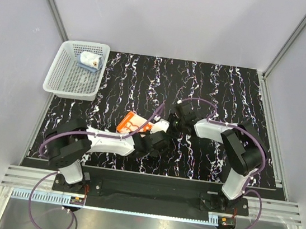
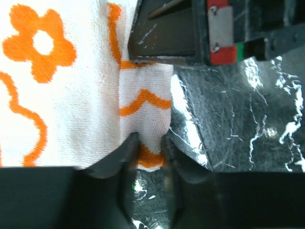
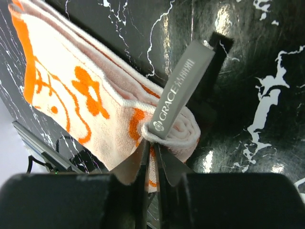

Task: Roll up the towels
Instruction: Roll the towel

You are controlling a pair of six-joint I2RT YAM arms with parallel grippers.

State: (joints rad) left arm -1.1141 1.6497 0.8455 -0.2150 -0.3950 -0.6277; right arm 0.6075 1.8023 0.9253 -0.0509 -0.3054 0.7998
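In basket [image 1: 67, 78]: blue towel [image 1: 89, 61], bunched at the far end. On table [image 1: 229, 91], centre: orange towel [image 1: 134, 123], part-rolled. The left gripper [image 2: 147, 143] and right gripper [image 3: 151, 147] each pinch its edge. Only the right wrist view shows the grey tag [image 3: 178, 90].

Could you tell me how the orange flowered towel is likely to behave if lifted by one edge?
The orange flowered towel would probably flop and drape: it is soft terry, bent into layers. It looks light for its size, being thin cloth. Its rolled end, pinched by the right end effector, may well unroll if released, as nothing binds it.
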